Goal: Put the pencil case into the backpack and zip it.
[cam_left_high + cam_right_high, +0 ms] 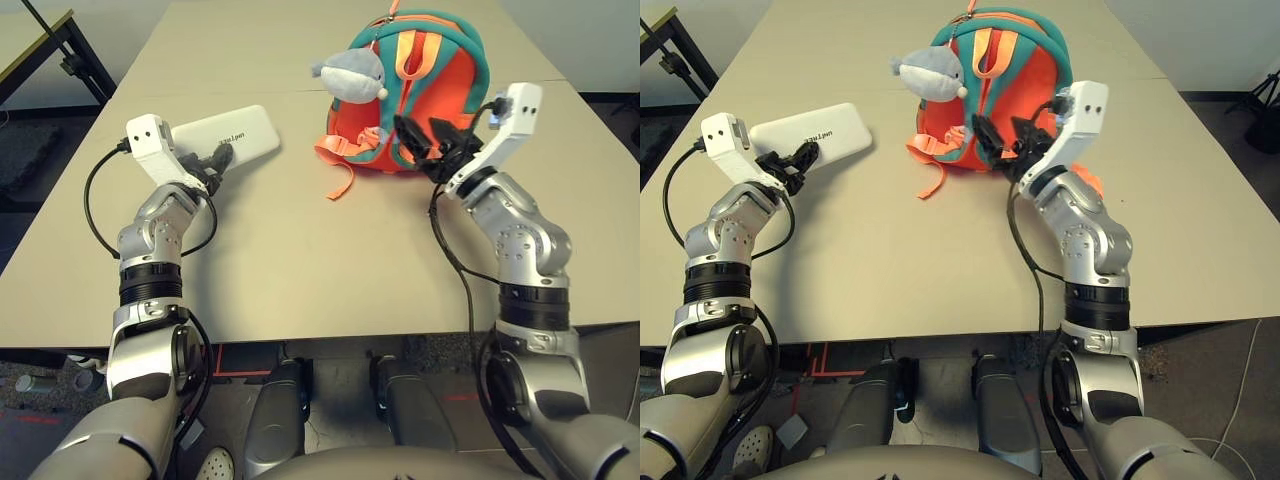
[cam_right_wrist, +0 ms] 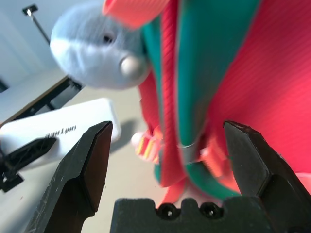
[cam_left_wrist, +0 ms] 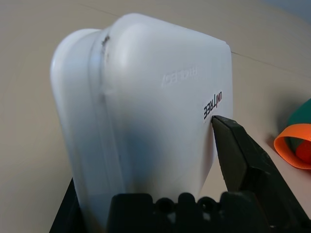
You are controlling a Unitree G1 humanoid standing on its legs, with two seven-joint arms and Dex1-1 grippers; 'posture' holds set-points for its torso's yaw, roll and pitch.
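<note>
Your left gripper (image 1: 222,157) is clamped on the near end of the case (image 1: 235,133), which is held above the table (image 1: 300,260) left of the backpack (image 1: 425,85); holding it by the end likely leaves the far end free to enter the bag. The case reads "UNITREE". The backpack stands upright, a plush shark (image 1: 350,72) hanging on its front. Your right gripper (image 1: 428,135) has its jaws wide apart at the backpack's front, holding nothing, probably positioned to steady or open it.
</note>
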